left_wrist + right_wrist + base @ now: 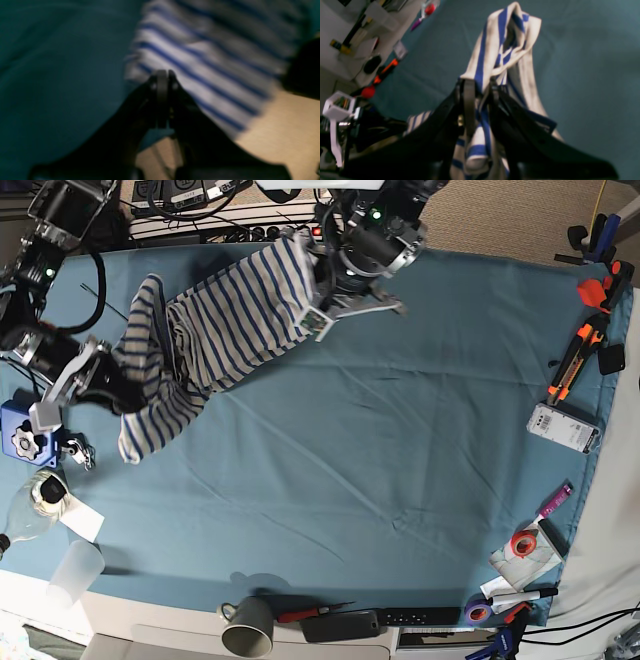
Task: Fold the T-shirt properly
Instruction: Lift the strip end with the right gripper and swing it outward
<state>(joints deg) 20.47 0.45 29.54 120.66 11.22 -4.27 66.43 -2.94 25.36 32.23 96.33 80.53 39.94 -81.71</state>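
Note:
The T-shirt (230, 320), white with thin blue stripes, is bunched and stretched between both arms over the far left of the teal cloth (380, 440). My left gripper (318, 315) is at the shirt's right end. In the left wrist view its jaws (162, 75) are pressed together at the edge of the striped fabric (200, 62). My right gripper (118, 395) has the shirt's left end. In the right wrist view it (477, 85) is shut on a gathered fold of the T-shirt (495, 50), which sticks up past the fingers and hangs down below them.
Orange-handled tools (580, 350), a small white device (563, 427) and tape rolls (522, 543) lie along the cloth's right edge. A grey mug (248, 627), a remote (420, 617) and a clear cup (75, 570) sit at the front. A blue fixture (22, 435) stands at far left.

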